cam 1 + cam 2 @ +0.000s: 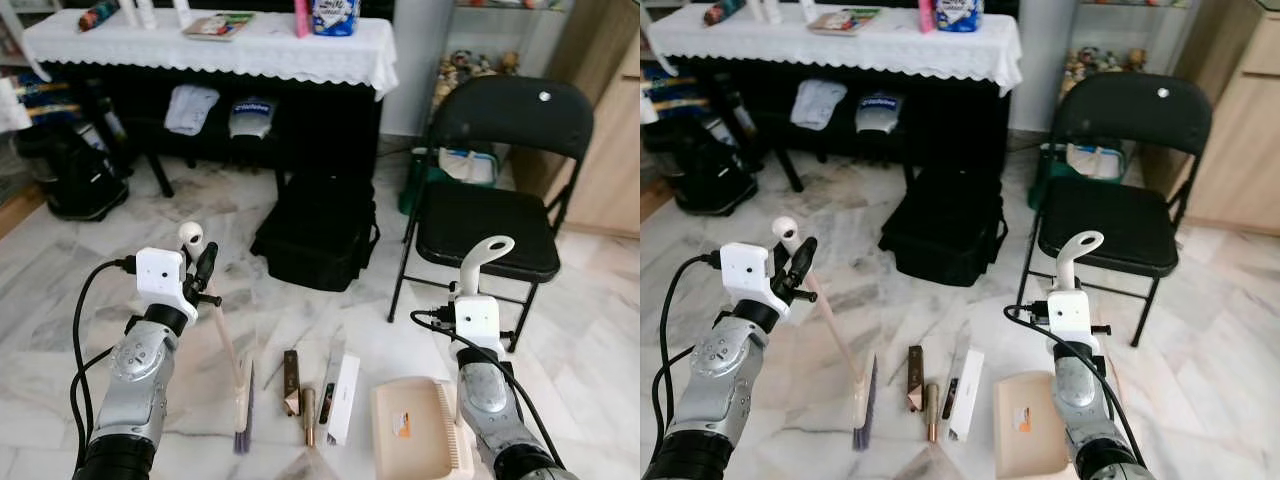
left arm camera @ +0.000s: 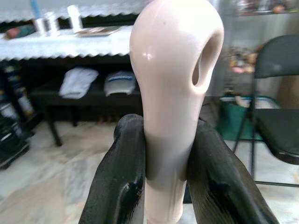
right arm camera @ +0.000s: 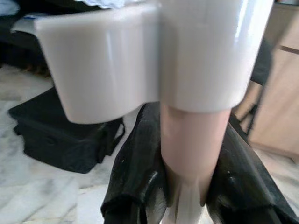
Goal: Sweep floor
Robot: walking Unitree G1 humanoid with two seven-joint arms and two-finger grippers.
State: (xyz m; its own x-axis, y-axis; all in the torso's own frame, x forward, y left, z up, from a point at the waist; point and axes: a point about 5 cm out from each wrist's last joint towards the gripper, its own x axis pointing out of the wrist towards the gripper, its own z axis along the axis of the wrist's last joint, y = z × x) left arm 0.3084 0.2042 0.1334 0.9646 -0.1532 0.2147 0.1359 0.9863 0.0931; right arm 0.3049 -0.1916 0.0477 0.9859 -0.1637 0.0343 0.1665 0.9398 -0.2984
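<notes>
left gripper (image 1: 205, 268) raised forward, clamped, right gripper (image 3: 187, 186) raised, clamped

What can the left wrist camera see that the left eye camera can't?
Left wrist view alone: up close, the left pincer's two black fingers squeezing the brush handle, and the hanging hole in its tip.

Left eye view alone: the brush head down on the marble floor, small items on the floor next to it, the beige dustpan with its handle in the right pincer, and the black bag.

Both: the table with the white cloth, the black folding chair and the same brush handle.
</notes>
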